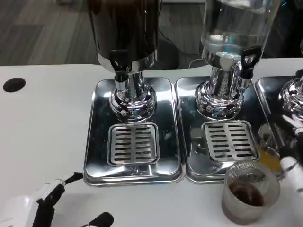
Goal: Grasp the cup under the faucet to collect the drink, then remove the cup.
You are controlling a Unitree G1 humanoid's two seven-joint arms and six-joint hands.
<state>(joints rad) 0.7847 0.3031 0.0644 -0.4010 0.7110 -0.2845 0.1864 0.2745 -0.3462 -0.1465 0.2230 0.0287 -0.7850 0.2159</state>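
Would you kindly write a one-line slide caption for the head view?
Clear cup holding dark drink stands on the table before two chrome dispensers, right hand beside it.

White flat table (42, 142), round black hole (14, 84) at its far left. Two shiny rectangular steel drip trays sit side by side on it, touching: left one (97, 142) centre, right one (189, 142) just right of it, with the edge of a third steel tray (265, 92) at far right. Clear ribbed plastic cup with dark drink (248, 191) stands on the table at near right, just in front of the right tray.
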